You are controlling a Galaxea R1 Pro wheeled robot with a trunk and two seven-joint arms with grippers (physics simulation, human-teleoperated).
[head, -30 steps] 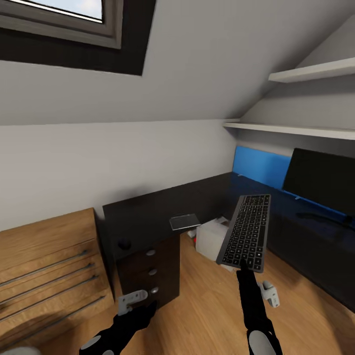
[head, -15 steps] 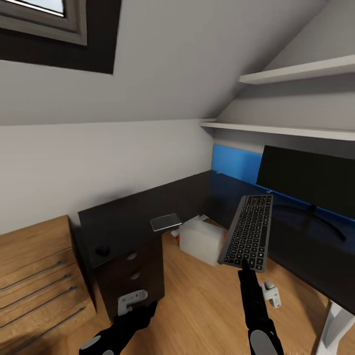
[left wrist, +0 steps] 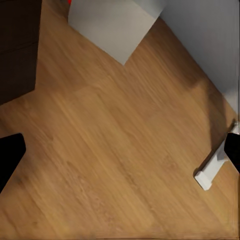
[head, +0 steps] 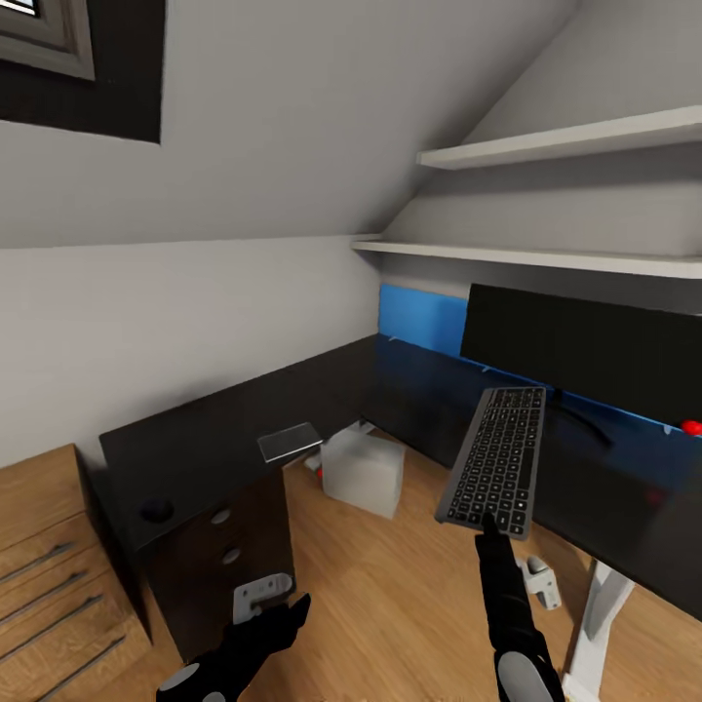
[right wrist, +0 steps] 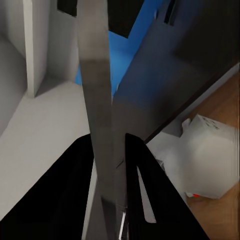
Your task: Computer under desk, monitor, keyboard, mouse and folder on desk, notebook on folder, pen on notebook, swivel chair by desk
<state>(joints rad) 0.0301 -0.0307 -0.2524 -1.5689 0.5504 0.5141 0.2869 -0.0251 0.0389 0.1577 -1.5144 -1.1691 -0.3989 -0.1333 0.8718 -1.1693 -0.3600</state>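
Under the sloped white ceiling, two white wall shelves [head: 585, 141] run along the right wall, with a blue wall panel [head: 421, 319] below them behind the desk. Low light-wood drawer unit with metal rails [head: 39, 546] sits at far left, beside the end of the large black L-shaped desk [head: 244, 429]. Dark-framed window [head: 78, 58] at upper left.

On the desk's left wing I see a thin dark rectangular notebook [head: 289, 442] at the front edge above the black drawer block [head: 224, 546], and a small dark rounded mouse [head: 156, 510] near the drawer unit. Wide flat black monitor [head: 585, 351] stands on the right wing on its thin curved foot; small red dot [head: 691, 427] at its lower corner. Pale grey-white boxy computer tower [head: 363, 471] stands on the floor in the desk's inner corner, under the desk line. White desk leg [head: 595, 614] at lower right. Light wood plank floor [left wrist: 120, 150] throughout.

My right gripper [head: 485, 526] pinches the near short edge of the slim silver-grey keyboard with dark keys [head: 495, 458], held up in the air, tilted, in front of the monitor and above the floor, not touching the desk. Right wrist view: both black fingers [right wrist: 80, 175] pressed against the keyboard's thin edge.

My left gripper [head: 263, 595] hangs low over the floor beside the drawer block, fingers spread apart, nothing between them; left wrist view shows bare floor between the fingertips [left wrist: 10, 155].
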